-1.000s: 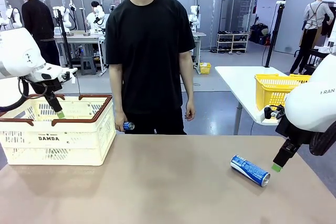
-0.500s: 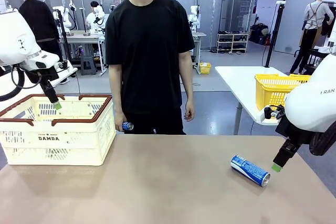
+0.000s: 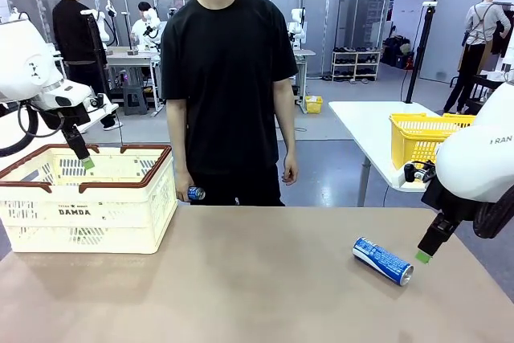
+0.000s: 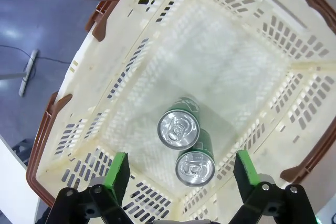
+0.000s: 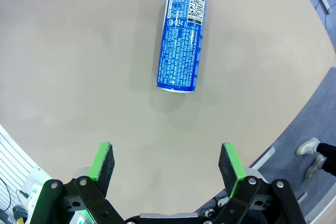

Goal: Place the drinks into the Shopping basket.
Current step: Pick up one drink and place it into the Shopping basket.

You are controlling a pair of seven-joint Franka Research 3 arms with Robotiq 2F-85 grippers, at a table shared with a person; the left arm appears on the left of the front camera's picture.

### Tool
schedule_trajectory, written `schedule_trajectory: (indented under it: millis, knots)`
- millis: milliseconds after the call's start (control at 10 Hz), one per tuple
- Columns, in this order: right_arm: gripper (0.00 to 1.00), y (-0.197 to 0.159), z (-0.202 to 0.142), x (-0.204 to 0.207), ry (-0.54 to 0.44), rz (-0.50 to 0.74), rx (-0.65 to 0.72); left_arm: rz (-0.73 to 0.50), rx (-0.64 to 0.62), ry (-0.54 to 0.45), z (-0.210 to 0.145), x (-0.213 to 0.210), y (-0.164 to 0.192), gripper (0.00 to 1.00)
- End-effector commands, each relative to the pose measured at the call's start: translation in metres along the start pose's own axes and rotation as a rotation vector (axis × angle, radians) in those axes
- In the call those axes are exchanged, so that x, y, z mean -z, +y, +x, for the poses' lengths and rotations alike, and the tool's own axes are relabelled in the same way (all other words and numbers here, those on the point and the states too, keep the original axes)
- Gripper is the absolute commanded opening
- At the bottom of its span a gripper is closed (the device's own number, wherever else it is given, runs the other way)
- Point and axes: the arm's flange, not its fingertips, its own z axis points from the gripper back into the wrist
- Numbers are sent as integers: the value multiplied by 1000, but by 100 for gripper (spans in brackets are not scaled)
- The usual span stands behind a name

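Two green cans [image 4: 179, 128] stand in the Shopping basket [image 3: 88, 214], one blue can [image 3: 383, 260] lies on the table [image 3: 241, 279], perhaps another in the person's hand [image 3: 181, 185]; left gripper [image 4: 181, 159] and right gripper [image 5: 165, 157] spread, empty.

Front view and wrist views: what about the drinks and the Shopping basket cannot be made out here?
- Front view: the Shopping basket has a slotted wall that hides its contents.
- Front view: the person's hand covers most of the held blue can; its markings are too small to read.
- Left wrist view: two green cans are seen end-on, so their lettering is hidden.
- Right wrist view: the lying blue can has fine print too small to read.
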Motion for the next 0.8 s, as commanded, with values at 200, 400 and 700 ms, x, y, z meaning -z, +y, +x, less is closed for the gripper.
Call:
schedule_trajectory:
  millis: [200,400,700]
  knots:
    - [100,-1,-1,0,2,3,-8,0,0,0,0,0,0,100]
    - [100,-1,-1,0,2,3,-8,-42,219,-64,3,-29,-22,100]
    - [100,-1,-1,0,2,3,-8,51,332,-107,-26,-86,-68,100]
